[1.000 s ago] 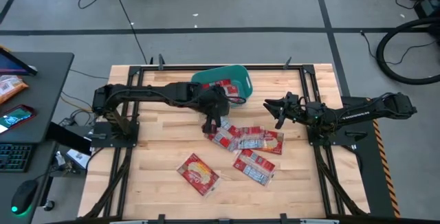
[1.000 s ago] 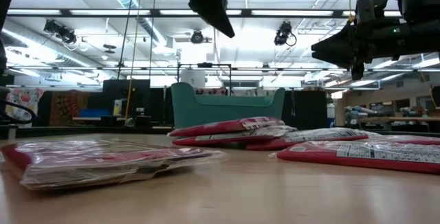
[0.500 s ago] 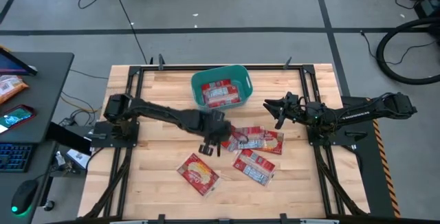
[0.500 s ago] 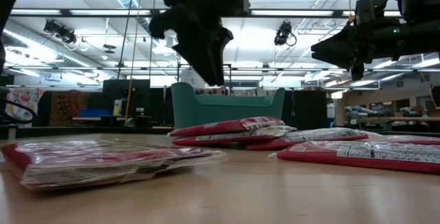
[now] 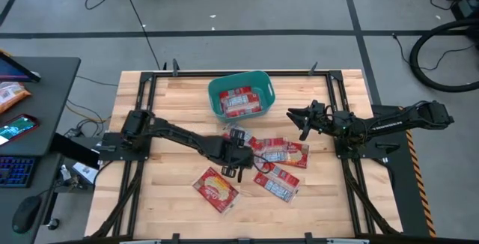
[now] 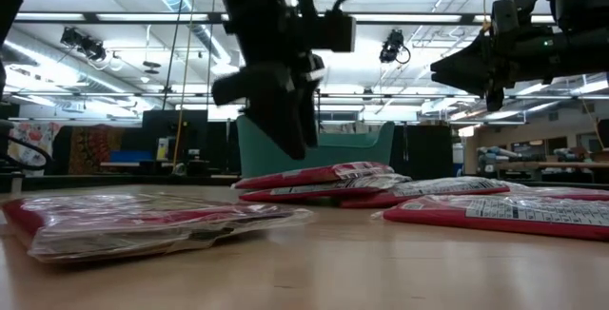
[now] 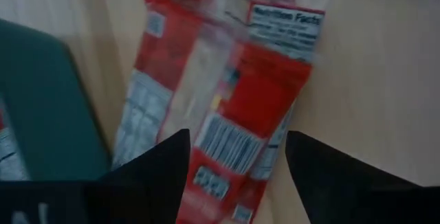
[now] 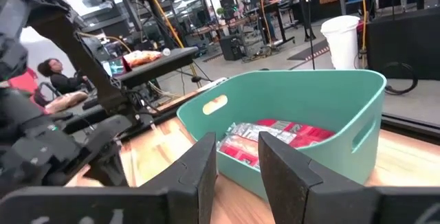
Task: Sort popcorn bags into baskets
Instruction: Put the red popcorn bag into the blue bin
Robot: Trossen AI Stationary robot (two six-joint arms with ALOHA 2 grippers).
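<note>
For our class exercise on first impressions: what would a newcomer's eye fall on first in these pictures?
Probably the red popcorn bags scattered mid-table, with the left gripper hanging open just above them. Next, the teal basket at the table's far edge, already holding bags, while the right gripper waits beside it.

You're looking past the right gripper [image 8: 237, 157], its two dark fingers [image 8: 199, 165] rising from the bottom edge with a narrow gap between them. Just beyond, in the middle and right of the frame, sits the teal basket [image 8: 344, 97], red popcorn bags [image 8: 271, 138] lying inside. The left arm [image 8: 62, 114] fills the left side, dark and close. A seated person [image 8: 51, 73] shows at the far left, behind it.
</note>
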